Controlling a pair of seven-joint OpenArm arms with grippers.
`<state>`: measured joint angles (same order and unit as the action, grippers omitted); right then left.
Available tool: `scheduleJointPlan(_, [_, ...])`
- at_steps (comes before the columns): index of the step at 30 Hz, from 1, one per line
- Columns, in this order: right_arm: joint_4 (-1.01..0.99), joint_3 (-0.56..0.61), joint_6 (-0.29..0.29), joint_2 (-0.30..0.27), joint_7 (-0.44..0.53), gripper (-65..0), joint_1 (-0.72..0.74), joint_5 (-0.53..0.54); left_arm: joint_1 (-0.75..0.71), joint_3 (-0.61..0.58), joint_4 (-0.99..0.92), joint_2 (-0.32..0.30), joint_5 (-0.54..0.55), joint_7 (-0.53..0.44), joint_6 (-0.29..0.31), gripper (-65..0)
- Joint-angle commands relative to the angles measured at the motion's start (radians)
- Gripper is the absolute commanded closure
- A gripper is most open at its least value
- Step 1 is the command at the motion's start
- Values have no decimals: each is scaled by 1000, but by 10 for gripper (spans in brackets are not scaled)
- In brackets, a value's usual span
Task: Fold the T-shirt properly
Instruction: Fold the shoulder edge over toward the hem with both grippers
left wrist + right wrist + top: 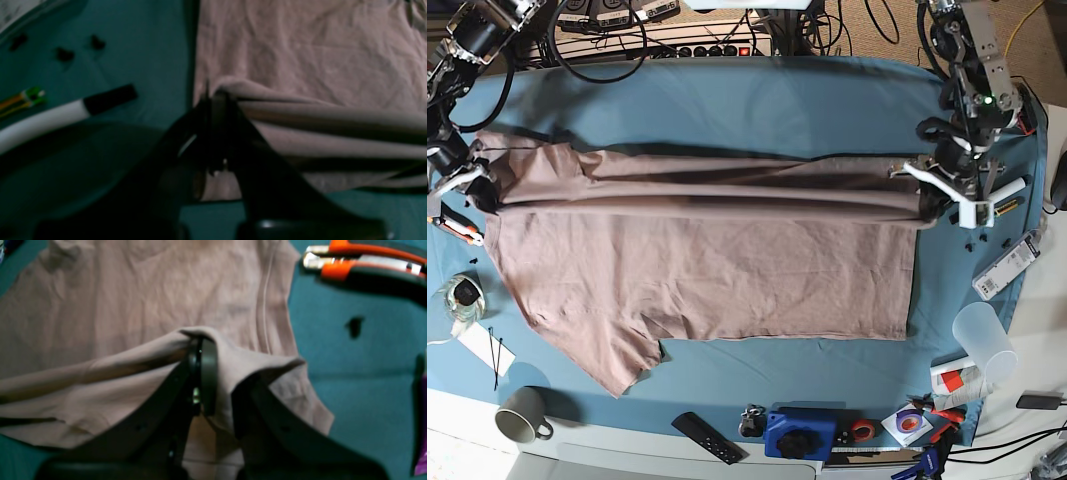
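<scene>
The pink-beige T-shirt lies spread across the teal table cloth, one sleeve pointing to the near left. Its far part is raised into a long taut fold between both arms. My left gripper is at the right end of that fold. In the left wrist view the left gripper is shut on the T-shirt edge. My right gripper holds the left end. In the right wrist view the right gripper is shut on a pinch of the T-shirt, with cloth draped over one finger.
An orange-handled tool and a purple tube lie beside the right gripper. A white marker lies near the left gripper. Along the table's near edge are a mug, a remote, a blue box and a plastic cup.
</scene>
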<state>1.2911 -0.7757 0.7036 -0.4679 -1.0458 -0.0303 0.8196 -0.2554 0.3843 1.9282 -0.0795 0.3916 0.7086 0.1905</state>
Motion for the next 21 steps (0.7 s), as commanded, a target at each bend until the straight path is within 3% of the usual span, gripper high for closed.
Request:
scheduleJointPlan(1, [16,-1,-5,-37,32,0,18,5,25,-21,5,-16,-20,-38,-7,0])
scheduleJointPlan(6, [16,71,-5,-37,70,0,28,-66,112,-112,-93,-51,-183,-59,-20,0])
scheduleJointPlan(11, [16,111,-5,-36,171,0,41,-140,181,-111,-171,-65,-183,-51,-86,0])
scheduleJointPlan(16, [16,116,-5,-35,174,0,82,-164,246,-114,-258,-87,-151,-52,-35,0])
scheduleJointPlan(21, [16,116,-5,-35,199,0,108,-223,298,-114,-344,-87,-152,-51,-36,0])
